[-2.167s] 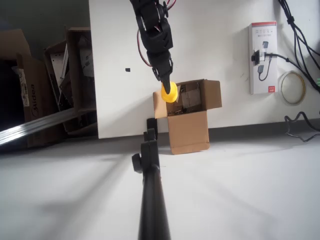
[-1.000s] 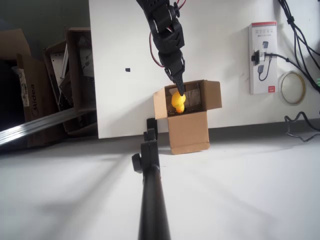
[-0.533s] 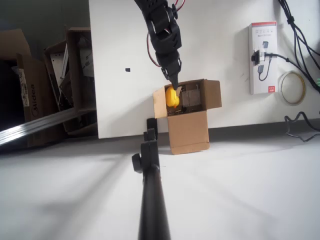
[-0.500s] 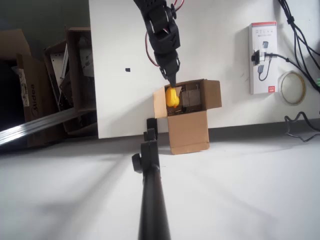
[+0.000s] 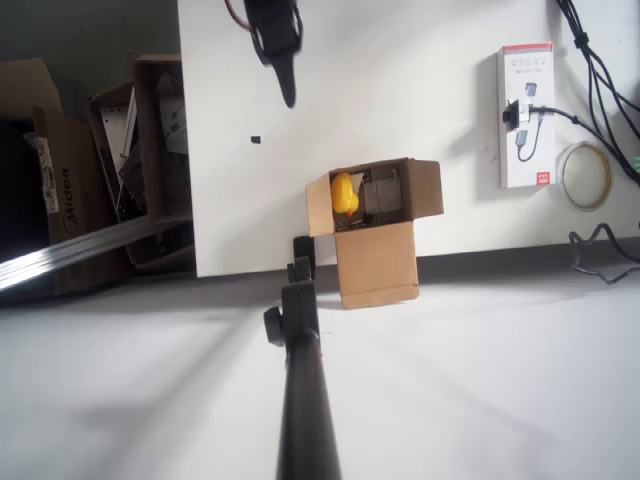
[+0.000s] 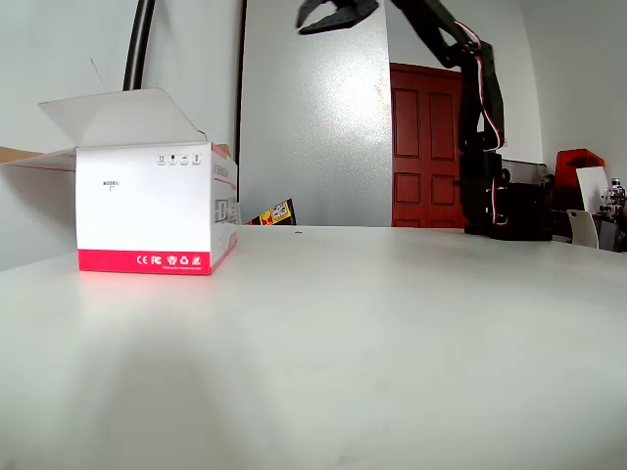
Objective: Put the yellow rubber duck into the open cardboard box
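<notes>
Operator: Where was the small bright yellow rubber duck [image 5: 343, 193] at this point?

Technician: It sat inside the small tan corrugated cardboard box with open flaps [image 5: 383, 240], against the box's left wall in the overhead view. The box stood at the near edge of the white bench [image 5: 420, 110]. By my judgement, the placement step was complete.

Operator: State of the black two-finger gripper [image 6: 331, 15]?

Technician: In the fixed view its jaws stood apart and empty, raised high above the bench. In the overhead view the gripper [image 5: 286, 82] was well apart from the box, toward the far side of the bench.

Operator: Handling properties of the duck?

Technician: Judged as light, soft and slightly yielding, with a smooth rounded skin that could slip. The body offered the widest hold; the head was narrower. Breakage risk looked low.

Operator: Surface and room?

Technician: The bench top was smooth, matt white and level. A white retail carton with a red band [image 5: 526, 116] and a roll of tape [image 5: 586, 174] lay at the right in the overhead view, beside dark cables [image 5: 590, 60]. Large brown cartons [image 5: 60, 180] stood on the floor at the left. The fixed view showed a red door [image 6: 426, 147] behind the arm.
</notes>
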